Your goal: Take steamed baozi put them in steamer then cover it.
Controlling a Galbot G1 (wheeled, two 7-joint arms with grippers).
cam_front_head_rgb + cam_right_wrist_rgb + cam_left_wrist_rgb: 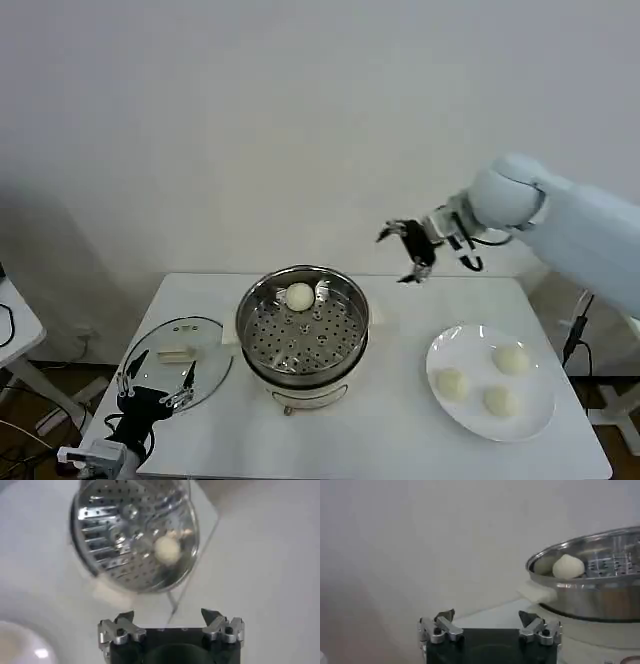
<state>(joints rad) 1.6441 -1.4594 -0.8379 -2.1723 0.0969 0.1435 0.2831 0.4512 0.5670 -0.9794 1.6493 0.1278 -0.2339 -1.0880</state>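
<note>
A white counter [390, 420] holds a round steel steamer [301, 325] at its middle, a white plate [490, 381] toward the robot's right, and a clear glass cover [176, 362] lying flat toward its left, just beside the steamer.

One of the four steamed buns [300, 295] already sits on the perforated tray inside the steamer, near the far wall. The other three buns [511, 359] rest on the plate, apart from one another. So the task looks about a quarter done: three buns are left to move, and the cover is not yet on the steamer.

The right gripper [408, 255] hangs in the air above the counter's far edge, between the steamer and the plate. Its fingers [122, 625] are spread wide and hold nothing.

The left gripper [156, 381] waits well above the counter's near left edge, over the cover. Its fingers [442, 625] are also spread apart and empty; they do not touch the glass.
</note>
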